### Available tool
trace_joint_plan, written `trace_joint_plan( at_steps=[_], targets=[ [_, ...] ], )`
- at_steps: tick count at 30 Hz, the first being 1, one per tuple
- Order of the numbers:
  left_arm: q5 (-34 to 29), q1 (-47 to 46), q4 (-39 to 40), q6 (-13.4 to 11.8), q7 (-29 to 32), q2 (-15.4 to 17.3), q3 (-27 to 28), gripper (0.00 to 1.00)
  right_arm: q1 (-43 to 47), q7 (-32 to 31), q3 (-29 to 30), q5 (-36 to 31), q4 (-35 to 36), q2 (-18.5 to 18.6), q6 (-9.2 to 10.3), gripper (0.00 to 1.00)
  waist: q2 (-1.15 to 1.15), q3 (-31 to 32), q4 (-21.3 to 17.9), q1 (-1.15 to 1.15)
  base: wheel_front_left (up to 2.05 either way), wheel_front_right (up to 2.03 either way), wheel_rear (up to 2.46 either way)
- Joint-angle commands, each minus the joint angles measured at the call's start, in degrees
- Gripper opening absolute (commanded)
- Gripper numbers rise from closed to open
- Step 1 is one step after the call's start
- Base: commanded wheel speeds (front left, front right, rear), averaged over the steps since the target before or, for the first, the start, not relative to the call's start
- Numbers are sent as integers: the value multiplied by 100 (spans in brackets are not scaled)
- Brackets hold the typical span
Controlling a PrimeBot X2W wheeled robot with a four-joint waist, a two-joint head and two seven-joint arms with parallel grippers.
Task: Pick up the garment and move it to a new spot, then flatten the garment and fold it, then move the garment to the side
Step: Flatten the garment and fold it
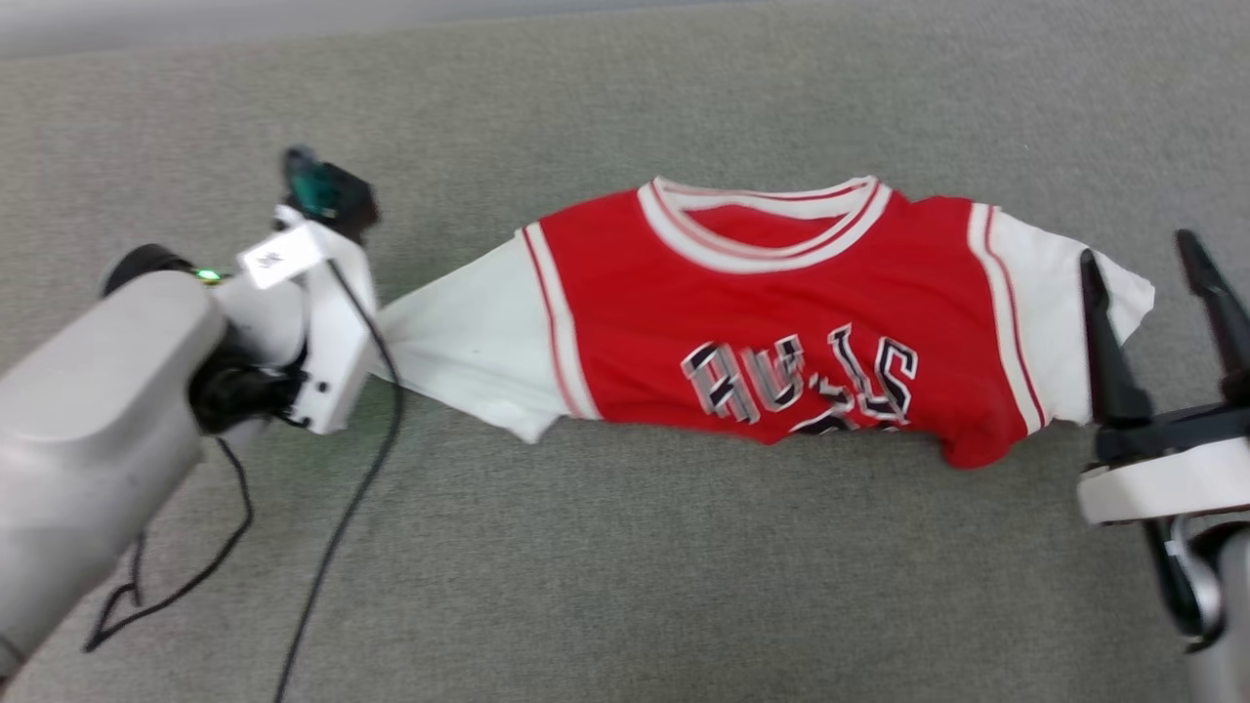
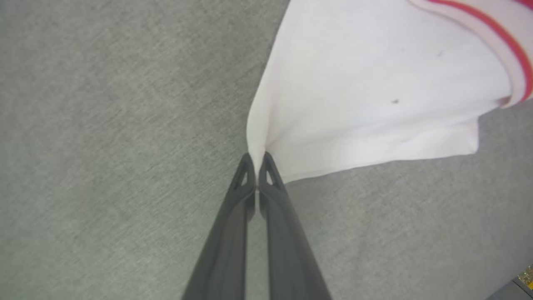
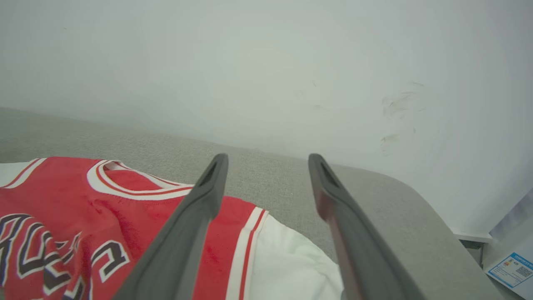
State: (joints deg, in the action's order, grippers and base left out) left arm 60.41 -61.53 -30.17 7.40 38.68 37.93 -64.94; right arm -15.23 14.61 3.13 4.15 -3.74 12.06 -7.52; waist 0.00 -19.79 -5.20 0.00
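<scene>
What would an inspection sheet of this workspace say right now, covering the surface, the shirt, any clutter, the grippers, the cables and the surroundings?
Surface: grey fabric surface, woven.
Job's things: garment, red with white sleeves, chest up, lower part bunched under, not flat.
Clutter: nothing seen.
Grippers: left gripper shut on the tip of one white sleeve, which is drawn to a point; right gripper open by the other sleeve, holding nothing.
Cables: black cable hangs loose from the left wrist across the surface.
Surroundings: pale scuffed wall behind; printed label off the surface's corner.
</scene>
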Motion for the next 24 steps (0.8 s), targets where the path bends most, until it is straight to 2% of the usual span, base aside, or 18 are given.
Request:
trace_joint_plan(
  at_steps=[1,7,12,14,18,21,24],
  targets=[
    [42,49,-37,0,-48,102,14,0,-18,-27,32,6,35,66,6,100,0,114,109,0,0,0,0],
    [273,72,48,0,-429,610,158,0,-277,-470,217,68,222,759,6,100,0,257,328,0,0,0,0],
    [360,27,178,0,-704,870,299,0,-610,-1453,-128,486,306,1537,6,100,0,237,497,0,0,0,0],
    [339,-8,241,0,-795,903,325,0,-747,-2050,-405,768,266,1912,6,100,0,202,575,0,0,0,0],
    [204,-72,401,0,-937,885,287,0,-1139,-3650,-1106,1710,110,2660,7,100,0,104,687,0,0,0,0],
    [105,-138,540,0,-1022,794,260,0,-1389,-4924,-1565,2487,-77,3105,7,100,0,-3,772,0,0,0,0],
    [8,-244,677,0,-1084,698,247,0,-1699,-5830,-1800,2997,-264,3357,7,100,0,-154,875,0,0,0,0]
  ],
)
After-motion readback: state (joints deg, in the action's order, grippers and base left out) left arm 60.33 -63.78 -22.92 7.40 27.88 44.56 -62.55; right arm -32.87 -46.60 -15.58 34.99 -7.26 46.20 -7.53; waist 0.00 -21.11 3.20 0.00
